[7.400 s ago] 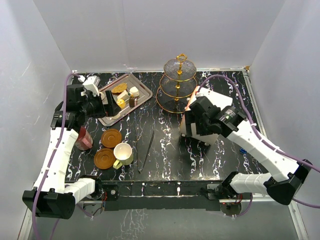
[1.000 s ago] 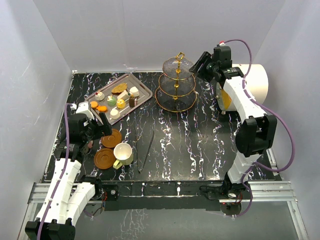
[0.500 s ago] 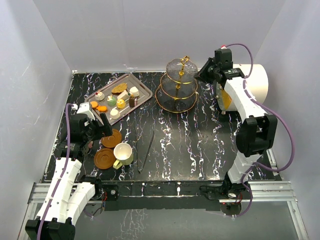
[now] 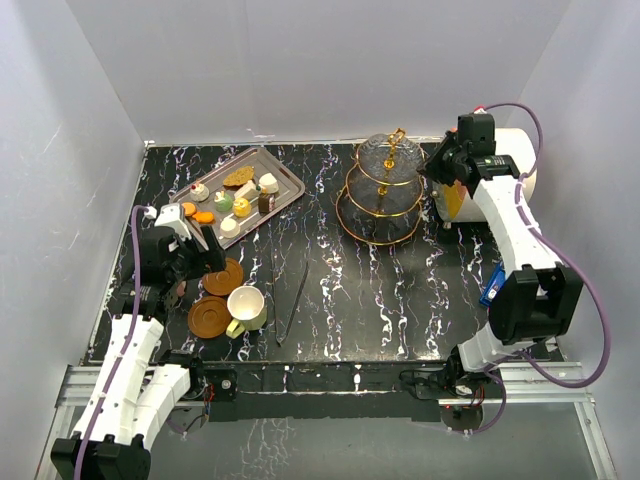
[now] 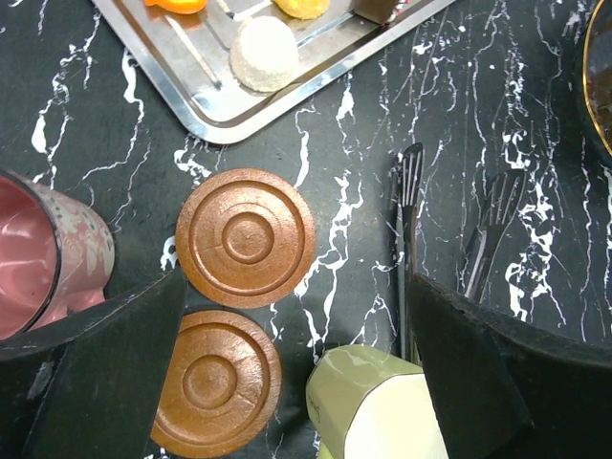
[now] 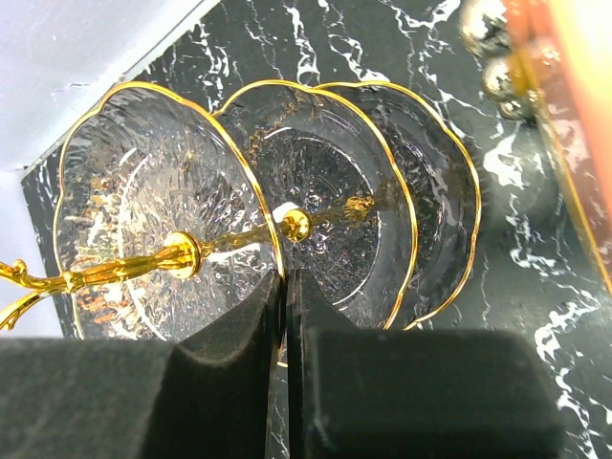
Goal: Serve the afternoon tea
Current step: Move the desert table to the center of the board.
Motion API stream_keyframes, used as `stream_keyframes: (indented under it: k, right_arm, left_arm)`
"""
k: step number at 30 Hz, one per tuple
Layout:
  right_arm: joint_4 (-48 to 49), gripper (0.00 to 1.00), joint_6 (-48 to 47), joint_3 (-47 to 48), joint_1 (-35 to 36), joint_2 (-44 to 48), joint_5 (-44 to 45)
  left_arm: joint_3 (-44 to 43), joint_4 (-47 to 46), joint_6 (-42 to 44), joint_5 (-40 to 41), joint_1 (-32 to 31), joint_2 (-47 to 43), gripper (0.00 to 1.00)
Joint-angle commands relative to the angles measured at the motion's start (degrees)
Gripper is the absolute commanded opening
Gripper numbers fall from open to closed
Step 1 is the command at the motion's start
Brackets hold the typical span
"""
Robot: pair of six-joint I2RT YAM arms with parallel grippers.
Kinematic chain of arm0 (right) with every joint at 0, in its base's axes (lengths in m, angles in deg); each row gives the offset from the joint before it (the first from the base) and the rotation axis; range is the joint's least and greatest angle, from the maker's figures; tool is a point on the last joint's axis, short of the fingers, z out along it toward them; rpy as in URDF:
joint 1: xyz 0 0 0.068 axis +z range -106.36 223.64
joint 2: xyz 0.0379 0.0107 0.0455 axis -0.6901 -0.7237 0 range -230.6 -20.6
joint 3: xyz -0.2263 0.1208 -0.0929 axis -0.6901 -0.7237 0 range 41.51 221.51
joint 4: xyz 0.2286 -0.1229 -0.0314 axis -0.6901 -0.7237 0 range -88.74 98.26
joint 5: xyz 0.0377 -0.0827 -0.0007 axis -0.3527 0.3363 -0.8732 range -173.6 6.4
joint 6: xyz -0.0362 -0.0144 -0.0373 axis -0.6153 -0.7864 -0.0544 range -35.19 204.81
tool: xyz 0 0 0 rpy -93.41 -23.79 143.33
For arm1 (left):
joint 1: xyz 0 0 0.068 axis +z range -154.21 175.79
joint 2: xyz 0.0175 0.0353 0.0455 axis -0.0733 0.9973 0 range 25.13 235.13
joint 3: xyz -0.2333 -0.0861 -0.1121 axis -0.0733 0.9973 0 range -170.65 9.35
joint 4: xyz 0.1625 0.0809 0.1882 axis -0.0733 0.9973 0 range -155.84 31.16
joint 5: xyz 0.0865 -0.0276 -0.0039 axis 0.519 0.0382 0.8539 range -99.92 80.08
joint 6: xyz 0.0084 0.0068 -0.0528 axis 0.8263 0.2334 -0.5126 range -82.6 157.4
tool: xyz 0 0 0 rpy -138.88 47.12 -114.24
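Stand is sitting back right on the counter; right gripper is clamping a tier's gold rim, probably for dragging it closer; left gripper is hovering wide open above saucers

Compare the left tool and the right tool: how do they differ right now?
The left tool is wide open and holds nothing; the right tool is shut on a gold rim of the three-tier stand. The left tool looks down on the two brown saucers; the right tool reaches the stand from the side. Both are black.
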State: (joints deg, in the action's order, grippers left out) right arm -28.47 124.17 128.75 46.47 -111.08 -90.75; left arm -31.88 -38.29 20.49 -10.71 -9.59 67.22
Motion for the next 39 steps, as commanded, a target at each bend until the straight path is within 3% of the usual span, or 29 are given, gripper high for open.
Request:
stream_keyframes:
  k: [1,5,13,16,26,32,39]
  right_arm:
    - [0.72,0.04,-2.58,-1.54,-0.98,5.56,3.31]
    - [0.12,0.16,-4.64,-1.68,-2.28,5.95,1.15]
    - [-2.89,0.59,-9.73,3.29,-4.06,7.55,-7.05]
    - [-4.09,0.68,-11.84,3.62,-4.06,9.81,-8.2]
    - [0.46,0.76,-15.69,-7.2,-4.06,26.39,-17.48]
    - [0.01,0.82,-16.37,-9.65,-4.06,34.73,-20.58]
    - [-3.54,0.86,-15.7,-9.98,-4.06,39.16,-22.95]
  left_arm:
    - [-0.22,-2.86,1.65,-4.67,-0.24,1.09,0.99]
    - [-2.23,-6.29,2.4,-9.21,-0.24,3.59,0.99]
    - [-9.89,-7.2,8.1,-15.47,-0.24,19.4,0.97]
    - [-12.74,-7.07,10.86,-18.52,-0.32,25.05,0.94]
    - [-20.67,-13.75,14.39,-26.06,-2.37,44.56,0.81]
    - [-29.31,-12.58,16.74,-25.31,-3.52,57.84,0.8]
    - [-35.24,-11.98,15.77,-24.6,-3.91,66.09,0.82]
